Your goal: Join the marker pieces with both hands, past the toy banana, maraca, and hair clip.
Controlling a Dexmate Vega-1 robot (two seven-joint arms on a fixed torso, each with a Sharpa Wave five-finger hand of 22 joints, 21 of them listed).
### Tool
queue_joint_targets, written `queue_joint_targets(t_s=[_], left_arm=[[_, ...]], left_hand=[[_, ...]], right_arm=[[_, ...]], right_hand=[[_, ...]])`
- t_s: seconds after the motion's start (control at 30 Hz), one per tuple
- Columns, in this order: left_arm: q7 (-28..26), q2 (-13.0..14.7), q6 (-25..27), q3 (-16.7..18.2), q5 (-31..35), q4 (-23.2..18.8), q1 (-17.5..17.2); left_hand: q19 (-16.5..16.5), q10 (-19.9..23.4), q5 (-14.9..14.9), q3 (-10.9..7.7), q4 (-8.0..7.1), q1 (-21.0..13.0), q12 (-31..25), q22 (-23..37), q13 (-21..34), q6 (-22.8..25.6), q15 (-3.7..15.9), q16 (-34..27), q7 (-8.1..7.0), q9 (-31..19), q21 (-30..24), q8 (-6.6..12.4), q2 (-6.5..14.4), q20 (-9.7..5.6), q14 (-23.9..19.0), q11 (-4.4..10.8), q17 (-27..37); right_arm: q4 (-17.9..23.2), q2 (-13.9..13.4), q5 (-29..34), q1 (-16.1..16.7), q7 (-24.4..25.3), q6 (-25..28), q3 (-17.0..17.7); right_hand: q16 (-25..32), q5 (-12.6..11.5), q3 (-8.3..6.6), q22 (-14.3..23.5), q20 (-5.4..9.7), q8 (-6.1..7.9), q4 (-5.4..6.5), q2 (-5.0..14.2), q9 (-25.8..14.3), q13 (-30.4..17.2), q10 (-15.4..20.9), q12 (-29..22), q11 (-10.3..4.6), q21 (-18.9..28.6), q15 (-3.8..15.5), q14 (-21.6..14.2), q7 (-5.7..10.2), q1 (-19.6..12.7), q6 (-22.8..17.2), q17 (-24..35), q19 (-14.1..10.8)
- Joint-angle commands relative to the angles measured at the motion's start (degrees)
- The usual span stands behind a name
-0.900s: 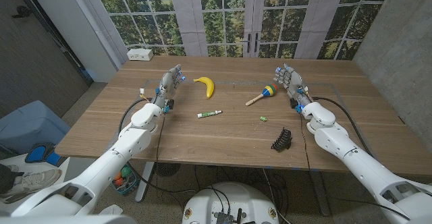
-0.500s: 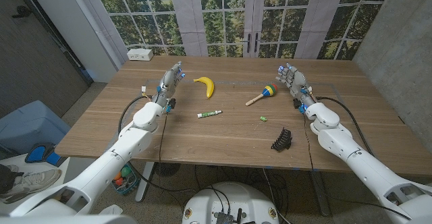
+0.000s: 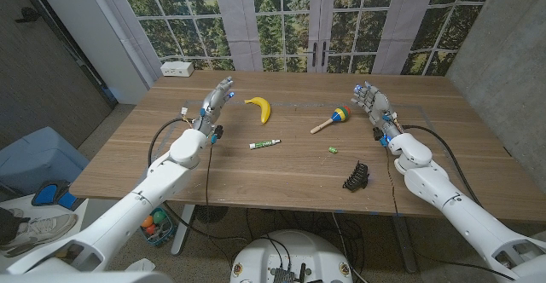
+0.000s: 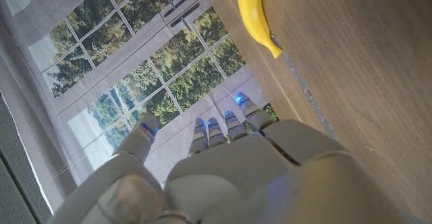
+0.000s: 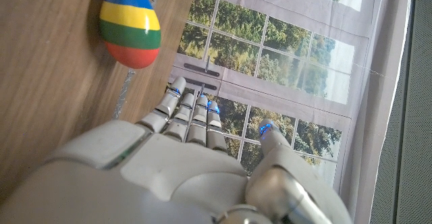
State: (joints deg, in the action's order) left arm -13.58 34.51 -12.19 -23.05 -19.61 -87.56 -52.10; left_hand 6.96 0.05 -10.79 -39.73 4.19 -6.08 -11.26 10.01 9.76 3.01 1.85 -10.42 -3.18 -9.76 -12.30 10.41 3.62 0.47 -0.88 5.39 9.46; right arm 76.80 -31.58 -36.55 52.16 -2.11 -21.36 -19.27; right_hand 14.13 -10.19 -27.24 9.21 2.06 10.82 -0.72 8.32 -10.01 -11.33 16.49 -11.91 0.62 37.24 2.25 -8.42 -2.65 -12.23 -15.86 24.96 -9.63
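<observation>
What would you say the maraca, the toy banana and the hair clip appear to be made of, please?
The maraca looks like painted wood: a glossy striped head in blue, yellow, green and red, and a pale bare handle. The toy banana appears to be smooth moulded plastic, uniformly yellow with a slight sheen. The hair clip seems to be black plastic with teeth, though it is too small to be sure.

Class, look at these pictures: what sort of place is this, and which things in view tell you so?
Probably an indoor robot test room, not a home. A bare wooden table holds a few unrelated props: a toy banana, a maraca and a marker. Behind it, the windows showing trees look like a printed backdrop.
</observation>
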Motion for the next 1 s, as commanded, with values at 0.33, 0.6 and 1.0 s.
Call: queue_joint_targets(t_s=[0.33,0.6,1.0], left_arm=[[-8.1,5.1,14.4,-3.7,16.9,-11.0,-0.2],[-7.8,6.7,19.4,-5.6,22.2,-14.3,0.6],[-7.3,8.7,26.7,-8.2,30.5,-19.3,1.3]], left_hand=[[1.4,0.9,0.6,-0.61,5.27,-4.1,0.0,0.2,0.4,0.4,0.89,-0.3,-0.09,-0.2,-0.1,0.82,-1.0,1.45,-1.9,0.46,0.3],[1.3,0.4,0.8,-0.47,6.49,-5.6,0.2,0.3,0.5,0.8,0.39,-0.1,-0.68,-0.4,0.2,1.23,-2.2,2.23,-1.7,1.18,0.3],[1.9,3.6,0.8,0.43,6.84,-8.9,-0.7,0.4,0.7,4.0,-0.15,-0.3,-1.65,-0.5,0.3,2.58,-6.0,3.00,-3.2,1.32,0.5]], right_arm=[[3.4,-0.6,1.1,4.0,4.1,-1.5,1.5],[3.8,-0.4,1.3,5.3,4.9,-2.8,2.0],[4.7,-0.2,1.3,7.5,6.2,-4.6,3.1]], right_hand=[[0.3,-0.2,-0.06,0.3,1.23,0.25,-0.49,0.97,-0.2,-0.2,0.6,-0.1,0.12,-0.7,0.62,-0.7,0.13,-0.5,-0.7,0.0,-0.8],[0.3,-0.1,0.04,0.3,1.18,0.23,-0.57,0.95,-0.2,-0.2,0.6,-0.1,0.14,-1.0,0.63,-0.7,0.15,-0.5,-0.8,-0.1,-1.0],[0.4,-0.1,0.23,0.3,1.08,0.19,-0.68,0.77,-0.3,-0.2,0.8,-0.1,0.14,-1.4,0.45,-0.8,0.03,-0.4,-0.8,-0.2,-1.3]])
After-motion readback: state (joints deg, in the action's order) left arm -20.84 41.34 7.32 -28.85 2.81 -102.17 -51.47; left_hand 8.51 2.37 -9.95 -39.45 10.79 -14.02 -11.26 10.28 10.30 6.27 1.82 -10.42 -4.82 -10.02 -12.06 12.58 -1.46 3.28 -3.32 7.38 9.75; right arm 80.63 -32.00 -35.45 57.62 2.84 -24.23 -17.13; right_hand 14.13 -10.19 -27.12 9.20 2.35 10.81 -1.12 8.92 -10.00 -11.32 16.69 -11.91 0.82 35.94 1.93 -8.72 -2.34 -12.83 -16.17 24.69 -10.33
